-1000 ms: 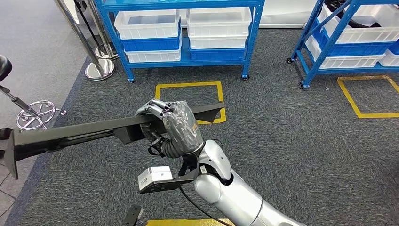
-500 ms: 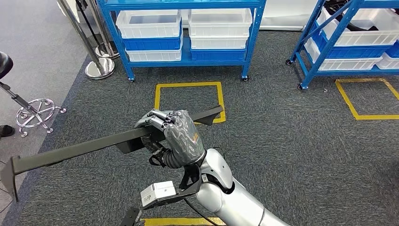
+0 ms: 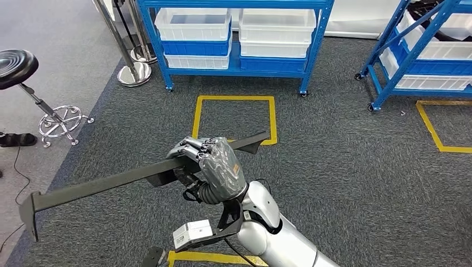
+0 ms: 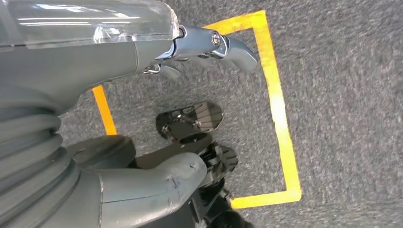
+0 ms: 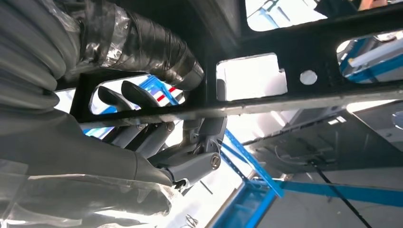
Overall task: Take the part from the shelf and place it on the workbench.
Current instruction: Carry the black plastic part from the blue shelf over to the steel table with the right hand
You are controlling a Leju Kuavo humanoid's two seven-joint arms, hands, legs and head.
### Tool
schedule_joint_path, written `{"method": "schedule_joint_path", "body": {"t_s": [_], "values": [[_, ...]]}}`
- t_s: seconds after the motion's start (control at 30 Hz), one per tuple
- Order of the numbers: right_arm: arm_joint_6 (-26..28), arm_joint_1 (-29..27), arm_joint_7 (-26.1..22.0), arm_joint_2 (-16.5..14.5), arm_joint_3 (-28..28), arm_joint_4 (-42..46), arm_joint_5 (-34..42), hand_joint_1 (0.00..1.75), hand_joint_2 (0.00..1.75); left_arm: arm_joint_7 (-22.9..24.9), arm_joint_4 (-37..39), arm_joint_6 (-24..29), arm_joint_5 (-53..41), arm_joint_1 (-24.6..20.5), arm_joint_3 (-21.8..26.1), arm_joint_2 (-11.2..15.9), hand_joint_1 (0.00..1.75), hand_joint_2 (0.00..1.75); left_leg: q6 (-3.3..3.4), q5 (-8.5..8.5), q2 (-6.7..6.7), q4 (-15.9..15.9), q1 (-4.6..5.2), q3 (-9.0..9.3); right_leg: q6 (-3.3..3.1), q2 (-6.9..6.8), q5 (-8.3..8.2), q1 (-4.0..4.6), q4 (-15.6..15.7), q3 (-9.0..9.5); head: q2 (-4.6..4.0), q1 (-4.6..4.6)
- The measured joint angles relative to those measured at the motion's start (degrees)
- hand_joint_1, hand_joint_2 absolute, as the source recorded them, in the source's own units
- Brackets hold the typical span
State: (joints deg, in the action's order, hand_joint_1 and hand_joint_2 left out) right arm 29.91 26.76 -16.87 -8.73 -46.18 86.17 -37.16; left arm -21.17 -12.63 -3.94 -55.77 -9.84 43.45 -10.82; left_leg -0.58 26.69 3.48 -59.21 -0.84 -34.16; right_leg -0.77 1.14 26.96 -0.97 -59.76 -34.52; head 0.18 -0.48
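step: carry phase, part is off the shelf and in the robot's grip; workbench not seen, so placing not yet done
part: long black metal bar (image 3: 111, 182) with cut-out holes, held level over the grey carpet, one end with a bent-down tab at the robot's left, other end pointing toward the yellow floor square (image 3: 196, 114)
right hand: right hand (image 3: 209, 161) wrapped around the bar nearer its right end, fingers (image 5: 142, 135) hooked through a cut-out and closed tight on it, thumb on the other side
left hand: left hand (image 4: 142, 47) hangs at the side over the carpet, fingers open and nearly straight, nothing held
shelf: blue shelf rack (image 3: 311, 50) with white bins (image 3: 192, 25) ahead, well apart from the bar; second blue rack (image 3: 401, 67) off to the right
other: black stool (image 3: 19, 69) and chrome post base (image 3: 133, 72) at left, near the bar's far end side
next move: judgement, needs a turn or walk to find the workbench, then lower the bar flat onto it before letting go
risk: bar is long and gripped at one spot, ends could swing into the stool or rack while turning; keep the grip firm and the bar level
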Motion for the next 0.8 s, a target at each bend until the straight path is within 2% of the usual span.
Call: {"method": "schedule_joint_path", "body": {"t_s": [0.07,0.13,0.17,0.2,0.23,0.27,0.33,0.37,0.4,0.47,0.5,0.53,0.6,0.63,0.67,0.7,0.73,0.77,0.8], "values": [[0.0,0.0,0.0,0.0,0.0,0.0,0.0,1.75,1.75,-0.1,0.0,0.0,0.0,0.0,0.0,0.0,0.00,1.75,-0.48,2.61,-1.69,-4.5,0.02,-2.12,-0.63,-1.13,-0.17,-0.07,0.4,0.12,0.00,-0.04],[0.0,-0.2,0.0,0.0,0.0,0.0,0.0,1.75,1.75,-0.1,0.0,0.0,0.1,-0.1,0.0,0.0,0.00,1.75,-0.80,5.88,-2.75,-11.8,-0.03,-5.60,-0.93,-2.30,-0.13,0.14,0.4,0.06,0.00,-0.07],[0.0,-0.2,0.0,0.0,0.0,0.0,0.0,1.75,1.75,-0.1,0.0,0.1,0.2,0.0,0.0,0.0,0.00,1.75,-0.84,6.53,-2.94,-14.2,-0.06,-6.74,-0.97,-2.88,-0.10,0.26,0.4,0.03,0.00,-0.07],[0.0,-0.3,0.0,0.0,0.0,0.0,0.0,1.75,1.75,-0.1,0.0,0.2,0.3,0.1,0.0,-0.1,0.00,1.75,-0.78,6.11,-3.08,-14.6,-0.06,-6.89,-1.00,-3.45,-0.07,0.38,0.4,0.03,0.00,-0.07],[0.0,-0.3,0.0,0.0,0.0,0.0,-0.1,1.75,1.75,-0.1,0.0,0.3,0.4,0.1,0.0,-0.1,0.00,1.75,-0.58,4.71,-3.30,-12.7,-0.02,-5.88,-1.02,-3.99,-0.05,0.50,0.4,0.07,0.01,-0.07],[0.0,-0.2,0.0,0.0,0.0,0.1,-0.1,1.75,1.75,-0.1,0.0,0.4,0.4,0.2,0.0,-0.1,0.00,1.75,-0.19,2.72,-3.97,-8.9,0.10,-3.83,-1.02,-4.51,-0.01,0.62,0.4,0.16,0.01,-0.07],[0.0,-0.2,0.0,0.0,0.0,0.3,-0.2,1.75,1.75,0.0,0.0,0.5,0.5,0.0,0.0,-0.2,0.00,1.75,0.82,0.23,-6.57,-1.4,0.75,-0.04,-0.88,-5.50,0.07,0.86,0.4,0.33,0.00,-0.07],[0.0,-0.1,0.0,0.0,0.0,0.4,-0.2,1.75,1.75,0.0,0.0,0.5,0.6,0.0,0.0,-0.2,0.00,1.75,1.24,-0.24,-7.46,0.7,1.10,0.90,-0.68,-5.97,0.10,0.94,0.4,0.39,0.00,-0.06],[0.0,-0.1,0.0,0.0,0.0,0.5,-0.2,1.75,1.75,0.0,0.0,0.6,0.6,-0.1,0.0,-0.2,0.00,1.75,1.49,-0.15,-7.73,1.3,1.36,1.01,-0.43,-6.49,0.11,0.96,0.5,0.45,0.00,-0.06],[0.0,0.0,0.0,0.0,0.0,0.6,-0.2,1.75,1.75,0.0,0.0,0.6,0.6,0.0,0.0,-0.2,0.00,1.75,1.84,-0.68,-6.39,1.9,1.24,1.10,0.24,-7.22,0.19,0.97,0.6,0.75,0.01,-0.06],[0.0,0.0,0.0,0.0,0.0,0.6,-0.2,1.75,1.75,0.0,0.0,0.6,0.6,0.0,0.0,-0.3,0.00,1.75,2.03,-1.03,-5.73,2.3,1.02,1.33,0.60,-6.52,0.59,0.88,0.3,0.77,0.01,-0.05],[0.0,0.1,0.0,0.1,0.0,0.7,-0.2,1.75,1.75,0.1,0.0,0.6,0.6,0.0,0.1,-0.4,0.00,1.75,2.29,-1.44,-5.08,2.8,0.78,1.52,0.91,-5.26,1.57,0.78,-0.9,0.34,0.01,-0.03],[-0.1,0.1,0.0,0.3,0.0,0.9,-0.2,1.75,1.75,0.1,0.0,0.6,0.7,-0.1,0.1,-0.6,0.00,1.75,2.61,-1.93,-3.76,3.2,0.57,1.53,1.38,-2.34,4.98,0.51,-6.7,-2.26,-0.01,-0.01],[-0.1,0.1,0.0,0.4,0.0,0.9,-0.2,1.75,1.75,0.1,0.0,0.7,0.8,-0.1,0.1,-0.7,0.00,1.75,2.72,-2.02,-3.06,3.1,0.57,1.37,1.50,-1.72,6.61,0.47,-10.3,-4.03,-0.01,-0.01],[-0.2,0.0,0.0,0.6,0.0,0.9,-0.2,1.75,1.75,0.1,0.0,0.8,0.9,-0.1,0.1,-0.7,0.00,1.75,2.72,-2.03,-2.32,2.9,0.57,1.23,1.62,-1.49,7.45,0.44,-13.1,-5.44,0.00,-0.01],[-0.3,0.0,0.0,0.7,0.0,0.9,-0.2,1.75,1.75,0.1,0.0,0.9,1.0,0.0,0.1,-0.8,0.00,1.75,2.67,-2.00,-1.54,2.8,0.56,1.13,1.71,-1.40,7.14,0.37,-14.1,-6.04,0.00,-0.01],[-0.4,0.0,0.0,0.7,0.0,0.9,-0.2,1.75,1.75,0.1,0.0,1.0,1.1,0.1,0.1,-0.8,0.00,1.75,2.56,-1.91,-0.73,2.5,0.52,1.07,1.76,-1.27,5.76,0.27,-13.0,-5.64,0.00,-0.01],[-0.5,0.1,0.0,0.8,0.0,0.9,-0.2,1.75,1.75,0.1,0.0,1.1,1.1,0.2,0.1,-0.9,0.00,1.75,2.38,-1.77,0.09,2.2,0.46,1.02,1.80,-0.90,3.64,0.11,-10.1,-4.33,0.00,-0.01],[-0.6,0.2,0.0,0.8,0.0,0.9,-0.2,1.75,1.75,0.1,0.0,1.1,1.2,0.2,0.1,-0.9,0.00,1.75,2.13,-1.58,0.86,1.8,0.36,0.90,1.77,0.24,1.83,-0.14,-6.7,-2.71,-0.01,-0.01]]}}
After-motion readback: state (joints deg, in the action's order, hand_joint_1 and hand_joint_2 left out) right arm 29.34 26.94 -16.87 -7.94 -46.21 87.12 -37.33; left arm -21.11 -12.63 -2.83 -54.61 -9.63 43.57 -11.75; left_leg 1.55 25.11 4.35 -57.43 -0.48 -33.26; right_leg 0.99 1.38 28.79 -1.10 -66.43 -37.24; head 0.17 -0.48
